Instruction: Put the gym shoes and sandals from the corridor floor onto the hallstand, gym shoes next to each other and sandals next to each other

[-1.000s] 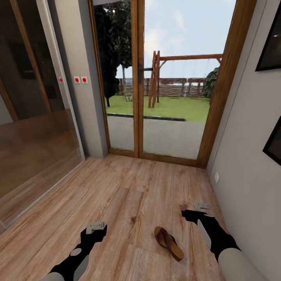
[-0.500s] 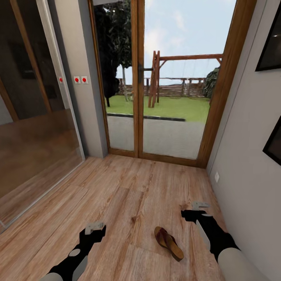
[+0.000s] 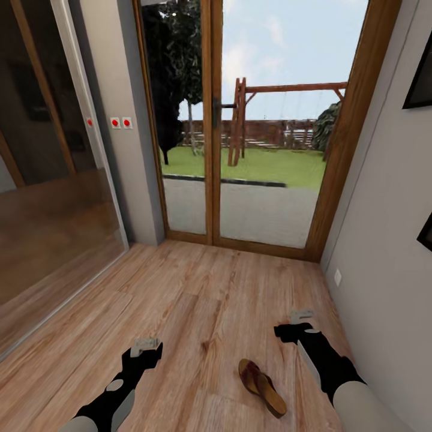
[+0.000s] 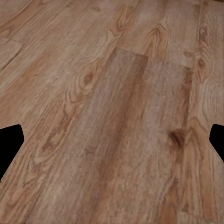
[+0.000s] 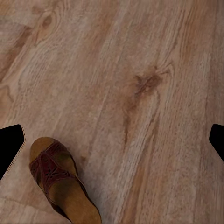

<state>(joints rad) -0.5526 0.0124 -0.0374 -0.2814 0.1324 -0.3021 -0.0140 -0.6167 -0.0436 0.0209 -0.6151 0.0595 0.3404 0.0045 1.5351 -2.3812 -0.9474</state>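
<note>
While one sandal (image 3: pixel 261 387) lies flat, sole down, on the corridor floor (image 3: pixel 198 300), both arms hang low over the planks, apparently readied for a pickup. The right gripper (image 3: pixel 298 319) hovers nearest, with the sandal (image 5: pixel 59 185) near its fingers and off to one side rather than between them. The left gripper (image 3: pixel 147 346) hovers over bare wood, well apart from it. Each wrist view shows dark fingertips at opposite edges, so both pairs of fingers are spread wide and hold nothing. Ahead, a wood-framed glass door (image 3: pixel 240 132) looks onto a garden swing; grey walls flank the corridor.
</note>
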